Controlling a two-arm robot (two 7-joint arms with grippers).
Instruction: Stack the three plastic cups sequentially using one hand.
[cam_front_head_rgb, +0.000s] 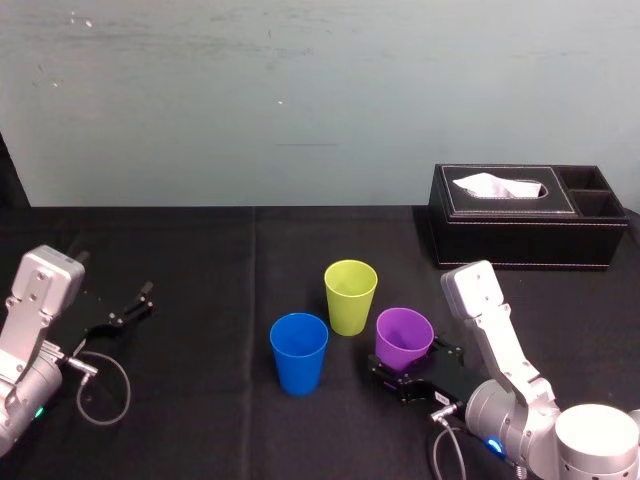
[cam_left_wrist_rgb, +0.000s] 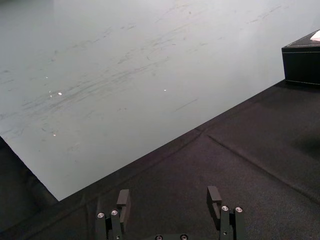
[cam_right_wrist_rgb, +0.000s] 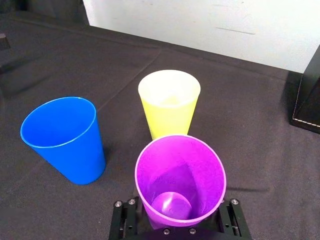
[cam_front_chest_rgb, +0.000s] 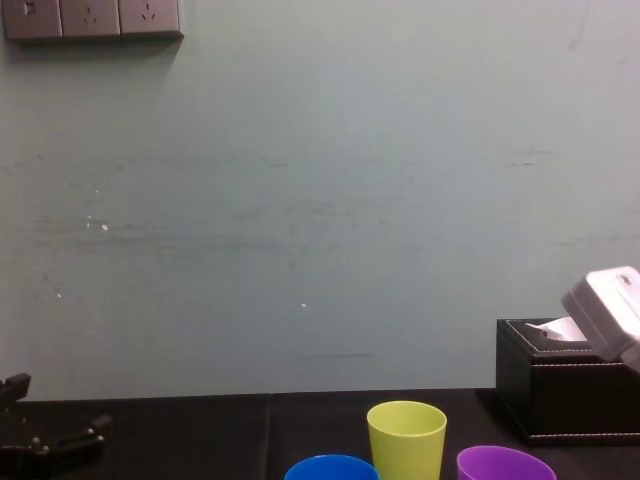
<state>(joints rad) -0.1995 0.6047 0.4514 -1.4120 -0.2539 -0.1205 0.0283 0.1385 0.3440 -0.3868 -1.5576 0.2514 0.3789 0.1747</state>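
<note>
Looking down, we find the small tapered purple plastic cup (cam_right_wrist_rgb: 180, 175) standing upright, mouth up, between the right gripper's (cam_front_head_rgb: 402, 368) jaws, near the yellow-green plastic cup (cam_front_head_rgb: 350, 296) and the blue plastic cup (cam_front_head_rgb: 299, 352); whether the jaws clamp it we cannot tell. The left gripper (cam_left_wrist_rgb: 169, 197) sits far left, jaws apart

Three cups: yellow-green cup (cam_front_head_rgb: 351, 296), purple cup (cam_front_head_rgb: 403, 337), blue cup (cam_front_head_rgb: 299, 352). One tissue box (cam_front_head_rgb: 527, 228).
</note>
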